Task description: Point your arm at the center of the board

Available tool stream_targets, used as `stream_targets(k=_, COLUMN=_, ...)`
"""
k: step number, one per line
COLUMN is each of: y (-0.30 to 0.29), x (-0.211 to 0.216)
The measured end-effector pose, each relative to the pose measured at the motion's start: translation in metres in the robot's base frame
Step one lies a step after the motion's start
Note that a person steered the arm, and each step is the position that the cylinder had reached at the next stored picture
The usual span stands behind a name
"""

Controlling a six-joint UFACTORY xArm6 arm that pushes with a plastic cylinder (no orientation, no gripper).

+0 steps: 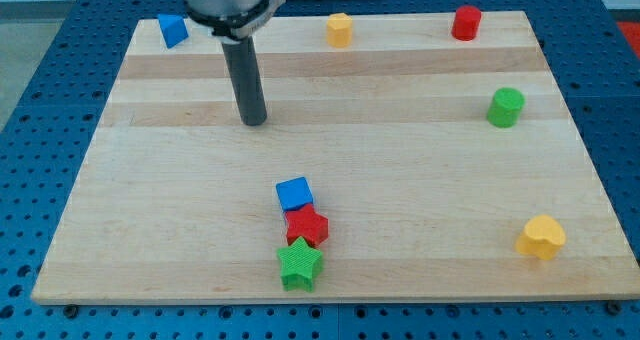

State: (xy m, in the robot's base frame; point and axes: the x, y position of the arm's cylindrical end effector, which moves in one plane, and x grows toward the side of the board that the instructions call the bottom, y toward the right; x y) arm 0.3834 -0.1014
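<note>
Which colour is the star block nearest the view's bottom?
Green: the star block, seen in the camera view.

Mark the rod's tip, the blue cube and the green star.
my tip (pixel 254 121), camera view, the rod's lower end
blue cube (pixel 294 193), camera view, its top face
green star (pixel 299 264), camera view, its top face

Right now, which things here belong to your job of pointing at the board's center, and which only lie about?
Job: my tip; board.

Lying about: blue cube, red star, green star, yellow heart, green cylinder, red cylinder, yellow block, blue block.
</note>
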Motion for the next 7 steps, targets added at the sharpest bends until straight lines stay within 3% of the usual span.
stream_targets(k=3, y=0.024, x=-0.127)
stream_targets(k=5, y=0.023, x=-0.114)
stream_targets(k=6, y=0.017, x=-0.056)
stream_targets(k=7, y=0.016, x=-0.050)
